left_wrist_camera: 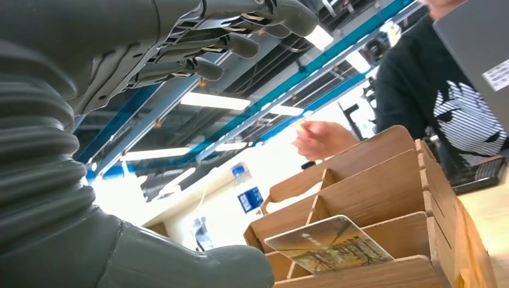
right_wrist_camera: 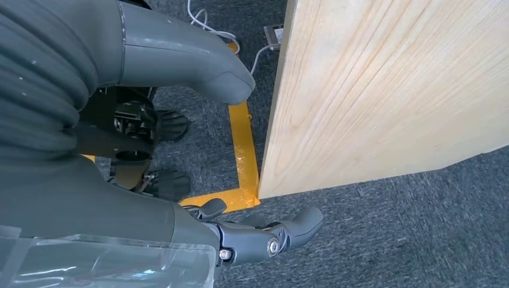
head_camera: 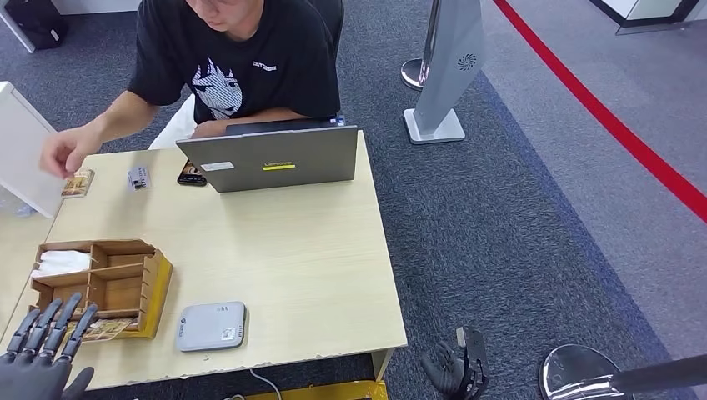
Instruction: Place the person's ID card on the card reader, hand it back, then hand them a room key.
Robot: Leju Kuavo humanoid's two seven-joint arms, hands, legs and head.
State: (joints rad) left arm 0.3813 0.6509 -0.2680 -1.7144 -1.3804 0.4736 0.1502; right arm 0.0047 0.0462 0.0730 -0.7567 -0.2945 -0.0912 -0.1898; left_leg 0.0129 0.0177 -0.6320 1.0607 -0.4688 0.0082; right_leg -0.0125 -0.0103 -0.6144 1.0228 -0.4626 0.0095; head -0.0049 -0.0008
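The grey card reader (head_camera: 212,326) lies near the table's front edge. Left of it stands a wooden organizer (head_camera: 133,287) with a picture card (head_camera: 108,327) leaning in its front compartment; the left wrist view shows the same card (left_wrist_camera: 327,243) in the organizer (left_wrist_camera: 384,180). My left hand (head_camera: 37,354) hovers just in front of the organizer, its fingers (left_wrist_camera: 228,36) stretched out and holding nothing. At the far left, the person's hand (head_camera: 67,154) is over a brownish card (head_camera: 77,182) on the table. My right hand (head_camera: 454,367) hangs below the table's right front corner, with its fingers (right_wrist_camera: 270,234) apart and nothing in them.
A grey laptop (head_camera: 279,157) stands open at the far edge, with a phone (head_camera: 191,173) and a small grey item (head_camera: 137,177) to its left. White paper (head_camera: 62,261) fills a back compartment of the organizer. A white panel (head_camera: 21,150) stands at the left. The table's side (right_wrist_camera: 384,90) is close to my right hand.
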